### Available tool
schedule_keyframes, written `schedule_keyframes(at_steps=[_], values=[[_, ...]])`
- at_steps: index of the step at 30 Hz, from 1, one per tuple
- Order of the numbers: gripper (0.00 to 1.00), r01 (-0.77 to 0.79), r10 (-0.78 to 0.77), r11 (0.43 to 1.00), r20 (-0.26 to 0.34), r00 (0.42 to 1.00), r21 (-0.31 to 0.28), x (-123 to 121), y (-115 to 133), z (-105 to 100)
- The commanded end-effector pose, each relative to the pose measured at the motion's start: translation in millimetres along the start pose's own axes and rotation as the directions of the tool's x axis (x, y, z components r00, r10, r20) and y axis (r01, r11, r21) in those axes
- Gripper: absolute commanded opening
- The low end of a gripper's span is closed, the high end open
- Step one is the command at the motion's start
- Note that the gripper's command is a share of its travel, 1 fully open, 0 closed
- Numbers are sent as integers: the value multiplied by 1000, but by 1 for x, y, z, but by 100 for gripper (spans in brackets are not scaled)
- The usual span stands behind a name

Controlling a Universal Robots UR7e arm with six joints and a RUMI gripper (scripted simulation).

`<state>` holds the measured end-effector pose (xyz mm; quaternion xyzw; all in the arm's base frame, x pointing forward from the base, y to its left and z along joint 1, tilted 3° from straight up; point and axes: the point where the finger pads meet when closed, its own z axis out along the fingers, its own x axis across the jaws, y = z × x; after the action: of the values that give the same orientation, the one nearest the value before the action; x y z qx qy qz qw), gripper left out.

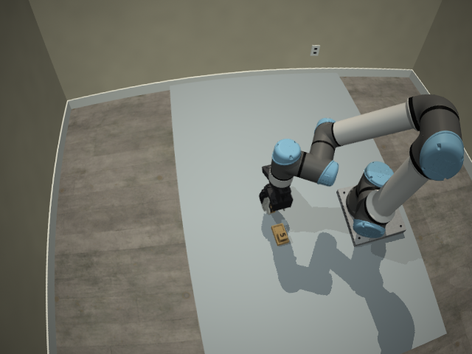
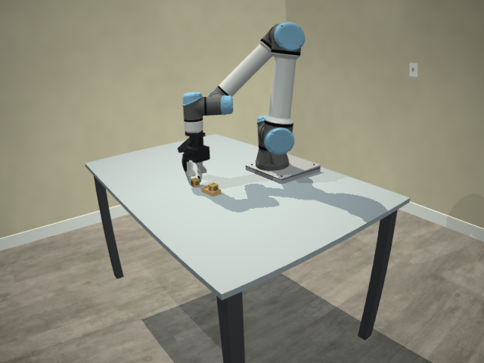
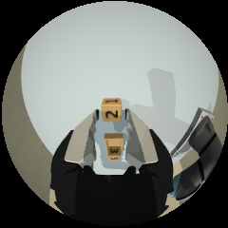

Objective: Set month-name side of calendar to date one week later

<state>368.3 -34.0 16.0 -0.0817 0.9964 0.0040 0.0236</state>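
The hand [image 1: 275,210] [image 2: 196,180] [image 3: 111,109] is partly open, with its two fingers standing rather near to each other, and it has hold of nothing. It points down over the bench [image 1: 228,152] [image 2: 234,242] [image 3: 114,47], a little right of the centre in the top view and left of the centre in the exterior view. The loose cube [image 1: 271,209] [image 2: 195,182] [image 3: 111,112] is at the fingertips, outside of the tray [image 1: 277,227] [image 2: 211,193] [image 3: 113,137]. In the wrist view this cube is in the middle of the frame, between the lines of the two fingers, and a narrow gap is seen at each side of it. It shows a 2 on the face toward the camera and a 1 on the face above; both numbers are turned on their side in this view. The tray lies near this cube, just below the hand in the top view. The other cube [image 1: 282,235] [image 2: 212,187] [image 3: 113,150] sits in the tray, at its lower end in the top view, with a 5 on its upper face. In the wrist view the same cube shows a 3 and, below this, a 5. I cannot read the name of the month in any view. The arm [image 1: 372,123] [image 2: 282,88] [image 3: 190,185] stands at the right of the top frame, and its shadow falls across the bench.
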Motion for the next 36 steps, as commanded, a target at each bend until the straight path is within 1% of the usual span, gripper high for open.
schedule_keyframes(at_steps=[1, 22, 23, 36], values=[[28, 0, 0, 1000, -3, 1000, -1, 1, 1, 1], [28, 0, 0, 1000, -3, 1000, -1, 1, 1, 1], [10, 0, 0, 1000, -3, 1000, -1, 1, 1, 1], [10, 0, 0, 1000, -3, 1000, -1, 1, 1, 1]])
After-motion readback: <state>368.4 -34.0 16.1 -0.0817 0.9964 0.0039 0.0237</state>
